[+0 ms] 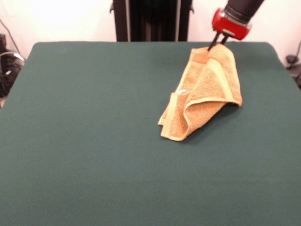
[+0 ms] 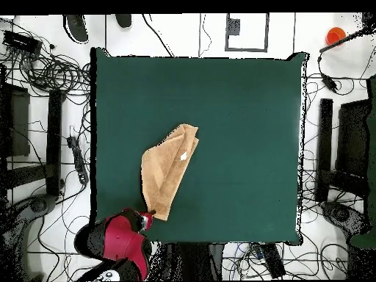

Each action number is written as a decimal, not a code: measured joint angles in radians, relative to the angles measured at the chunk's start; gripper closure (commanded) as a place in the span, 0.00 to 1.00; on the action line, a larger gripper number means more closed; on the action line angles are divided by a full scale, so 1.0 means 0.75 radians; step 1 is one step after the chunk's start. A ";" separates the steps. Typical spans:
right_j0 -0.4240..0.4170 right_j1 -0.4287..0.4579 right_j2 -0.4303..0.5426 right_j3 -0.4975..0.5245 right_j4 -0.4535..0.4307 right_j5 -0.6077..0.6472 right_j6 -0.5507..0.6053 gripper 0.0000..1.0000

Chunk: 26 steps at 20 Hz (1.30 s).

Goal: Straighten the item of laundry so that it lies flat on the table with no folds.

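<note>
The orange-tan towel [image 1: 207, 94] lies crumpled and folded over itself on the right far part of the dark green table [image 1: 94, 141]. Its paler border bands curl around the folds, and a tiny white tag [image 1: 181, 91] shows. My red gripper [image 1: 217, 43] is at the towel's far corner near the table's far edge, shut on that corner and holding it slightly raised. In the overhead view the towel [image 2: 167, 172] stretches from the middle of the table [image 2: 242, 110] toward the far edge. There the gripper [image 2: 147, 218] meets its end.
The black pedestal [image 1: 150, 19] stands behind the far edge. Cables [image 2: 51, 73] and dark stands [image 2: 345, 147] surround the table on the floor. A small orange object [image 2: 335, 34] sits off the table's corner. The towel's gripped end is close to the table edge.
</note>
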 measured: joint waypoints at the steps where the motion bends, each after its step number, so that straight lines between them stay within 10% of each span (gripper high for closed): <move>1: 0.012 0.000 0.000 0.000 0.014 0.000 0.001 1.00; 26: -0.007 -0.010 0.027 0.062 0.069 -0.086 0.228 1.00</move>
